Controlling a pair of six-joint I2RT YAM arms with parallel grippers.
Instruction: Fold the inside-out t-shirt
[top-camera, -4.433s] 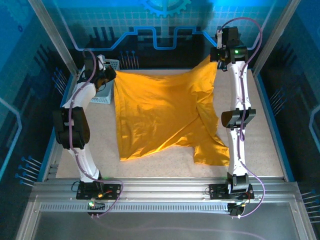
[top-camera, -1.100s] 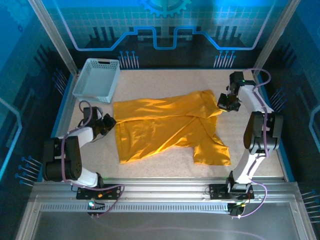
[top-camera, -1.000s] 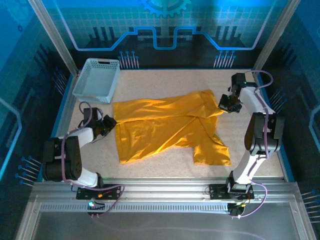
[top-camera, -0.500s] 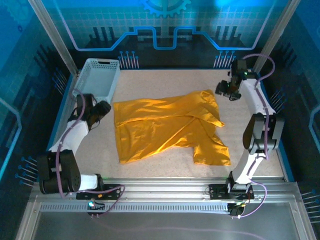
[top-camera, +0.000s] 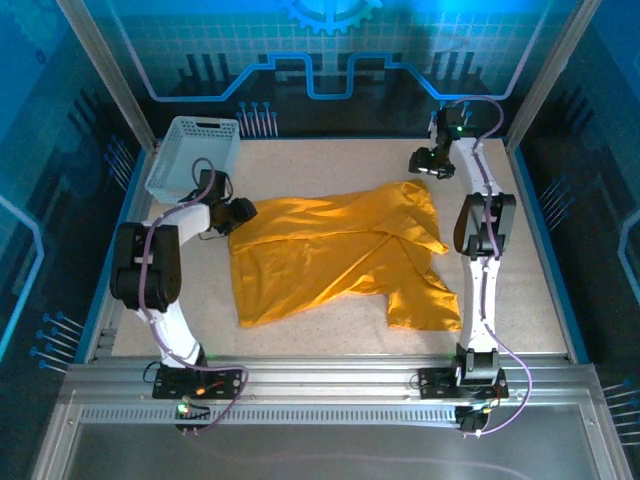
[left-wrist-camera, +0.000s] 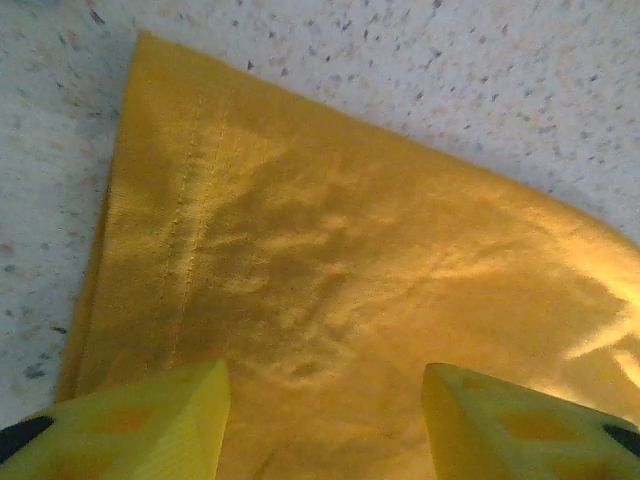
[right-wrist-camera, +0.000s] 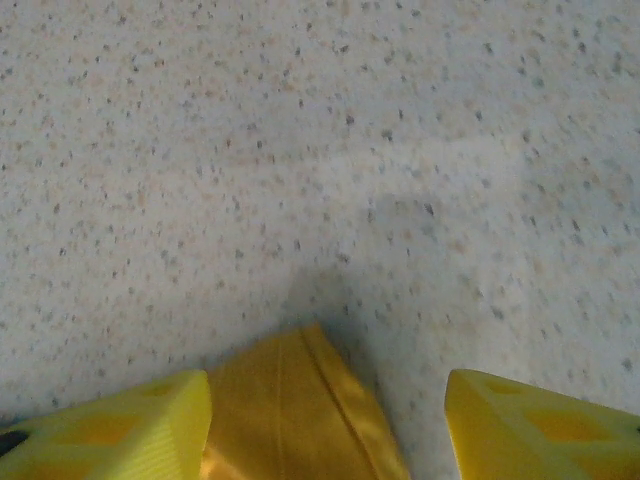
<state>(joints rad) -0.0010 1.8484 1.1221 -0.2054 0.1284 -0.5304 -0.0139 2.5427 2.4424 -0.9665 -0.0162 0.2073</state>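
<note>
A speckled table (top-camera: 340, 160) has bare room along every side. The inside-out t-shirt (top-camera: 330, 250) lies rumpled at its middle, with uneven edges. A light blue basket (top-camera: 193, 160) sits at the far left. Over the shirt's far-left corner hangs the left gripper (top-camera: 243, 211), and over its far-right tip the right gripper (top-camera: 418, 163). Both have their jaws parted and grip nothing, possibly just clear of the cloth.
</note>
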